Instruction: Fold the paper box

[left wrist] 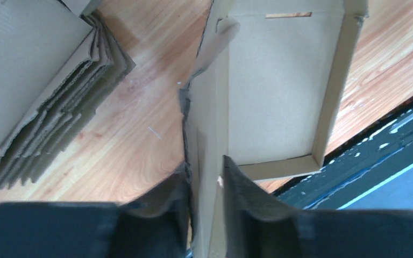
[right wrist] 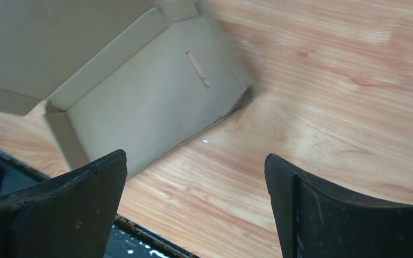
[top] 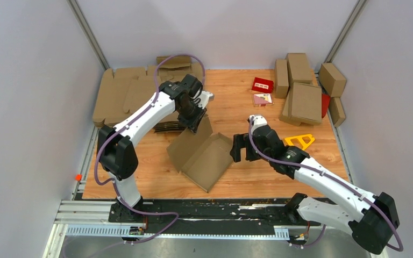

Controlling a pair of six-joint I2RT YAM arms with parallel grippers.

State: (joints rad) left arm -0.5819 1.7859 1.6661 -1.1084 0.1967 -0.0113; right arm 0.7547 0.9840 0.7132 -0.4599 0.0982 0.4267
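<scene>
The paper box (top: pixel 201 153) is a plain brown cardboard mailer, part-folded, in the middle of the table with its side walls raised. My left gripper (top: pixel 195 121) is shut on the box's upright far flap; in the left wrist view the flap (left wrist: pixel 207 161) stands between my fingers and the tray (left wrist: pixel 274 102) lies beyond. My right gripper (top: pixel 240 148) is open and empty just right of the box's right edge. In the right wrist view the box (right wrist: pixel 140 91) lies ahead at upper left, with bare table between my fingers.
A thick pile of flat brown blanks (top: pixel 126 94) lies at the back left, also in the left wrist view (left wrist: pixel 37 80). Folded boxes (top: pixel 304 91) stand at the back right. Small red cartons (top: pixel 262 85) and a yellow tool (top: pixel 300 141) lie right of centre.
</scene>
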